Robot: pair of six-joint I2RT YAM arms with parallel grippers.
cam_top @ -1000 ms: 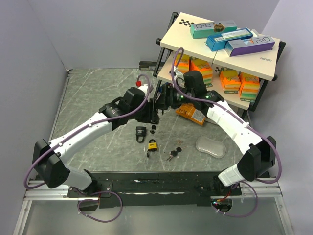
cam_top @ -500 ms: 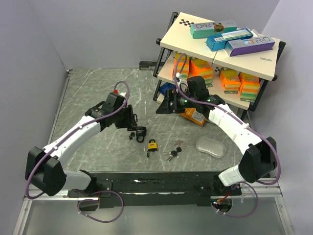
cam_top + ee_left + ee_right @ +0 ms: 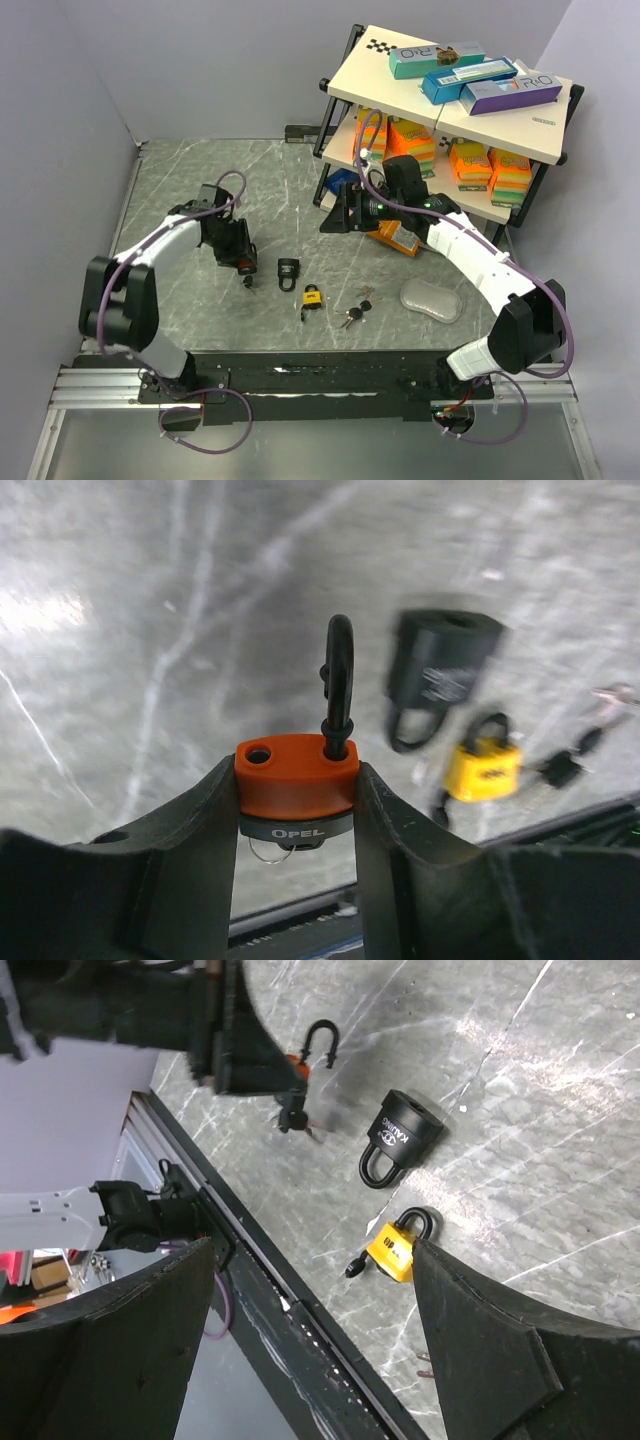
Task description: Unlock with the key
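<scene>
My left gripper is shut on an orange padlock and holds it by the sides of its body. The black shackle stands up with one leg out of its hole. A key with a wire ring sticks out of the padlock's underside. From above, the left gripper holds the orange padlock low over the left of the table. My right gripper hangs open and empty by the shelf, apart from it. The right wrist view shows the right gripper high above the table.
A black padlock and a yellow padlock with a key in it lie mid-table, loose keys beside them. An orange packet and a clear plastic piece lie right. A shelf rack with boxes stands back right.
The left arm has swung away from the right gripper to the left and nearer, carrying the orange padlock. The right gripper has opened wider and stays by the shelf.
</scene>
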